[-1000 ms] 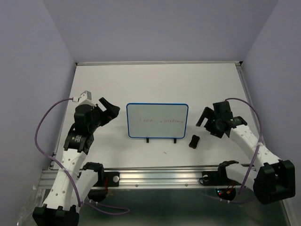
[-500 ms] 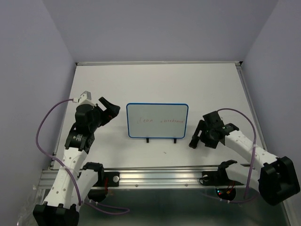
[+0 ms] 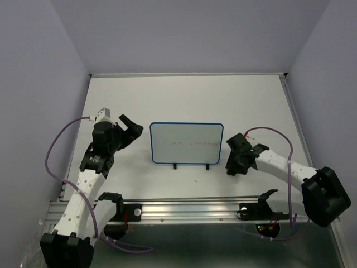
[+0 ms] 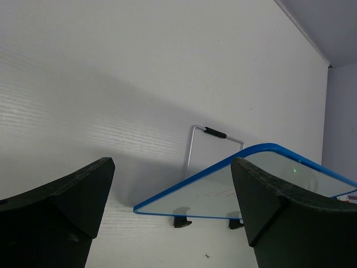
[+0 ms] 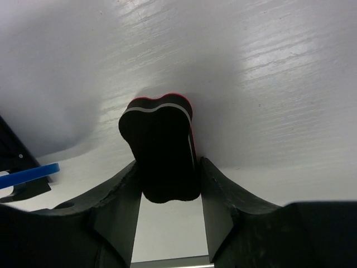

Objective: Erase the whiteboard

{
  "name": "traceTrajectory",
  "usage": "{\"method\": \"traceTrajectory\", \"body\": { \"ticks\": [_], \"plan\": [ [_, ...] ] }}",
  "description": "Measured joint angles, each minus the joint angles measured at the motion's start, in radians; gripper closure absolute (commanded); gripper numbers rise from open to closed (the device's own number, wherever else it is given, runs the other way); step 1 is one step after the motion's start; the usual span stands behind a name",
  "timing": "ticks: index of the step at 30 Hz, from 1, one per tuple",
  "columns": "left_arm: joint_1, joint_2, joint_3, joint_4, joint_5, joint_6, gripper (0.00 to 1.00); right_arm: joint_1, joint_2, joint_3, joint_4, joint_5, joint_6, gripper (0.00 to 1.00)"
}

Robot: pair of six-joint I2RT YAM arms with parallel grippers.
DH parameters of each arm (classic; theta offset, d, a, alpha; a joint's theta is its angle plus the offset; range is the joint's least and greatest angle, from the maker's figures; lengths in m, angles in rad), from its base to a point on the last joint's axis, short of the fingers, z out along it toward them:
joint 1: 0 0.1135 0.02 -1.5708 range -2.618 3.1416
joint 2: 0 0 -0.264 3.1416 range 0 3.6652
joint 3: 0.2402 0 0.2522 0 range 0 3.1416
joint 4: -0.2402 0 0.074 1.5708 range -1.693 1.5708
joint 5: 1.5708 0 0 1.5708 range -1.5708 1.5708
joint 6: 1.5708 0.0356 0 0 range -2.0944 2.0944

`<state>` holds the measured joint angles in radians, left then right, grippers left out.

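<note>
Now my right gripper (image 5: 167, 174) clamps the waisted black eraser (image 5: 159, 139) just right of the blue-rimmed whiteboard (image 3: 186, 146), left gripper (image 4: 173, 167) spread wide left of it

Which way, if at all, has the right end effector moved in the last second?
Yes: the right end effector moved left and down in the top view, toward the whiteboard, closing around the eraser.

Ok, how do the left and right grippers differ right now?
The left gripper stands wide open and empty; the right gripper is closed on the black eraser. The left gripper looks raised above the table, left of the whiteboard; the right gripper is down at the table surface, just off the whiteboard's right end. Both have black fingers, and they flank the whiteboard.
</note>
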<state>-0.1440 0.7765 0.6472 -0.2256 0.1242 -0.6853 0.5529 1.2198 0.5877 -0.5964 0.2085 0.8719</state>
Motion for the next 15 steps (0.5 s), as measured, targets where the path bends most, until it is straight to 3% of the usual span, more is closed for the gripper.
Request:
{"method": "traceTrajectory", "body": {
  "ticks": [5,8,10,15],
  "plan": [
    [0.0,0.0,-0.01,0.006,-0.004,-0.005,0.01,0.014,-0.007,0.0,-0.008,0.047,0.026,0.62],
    [0.0,0.0,-0.018,0.008,-0.004,-0.007,0.01,0.015,-0.044,-0.001,-0.01,0.093,0.013,0.77],
    [0.0,0.0,-0.018,0.008,-0.004,-0.008,0.01,0.015,-0.087,-0.001,-0.01,0.112,-0.023,0.8],
    [0.0,0.0,-0.019,0.013,-0.004,-0.019,0.01,0.016,-0.283,0.001,-0.011,0.144,-0.138,0.8]
  ]
}}
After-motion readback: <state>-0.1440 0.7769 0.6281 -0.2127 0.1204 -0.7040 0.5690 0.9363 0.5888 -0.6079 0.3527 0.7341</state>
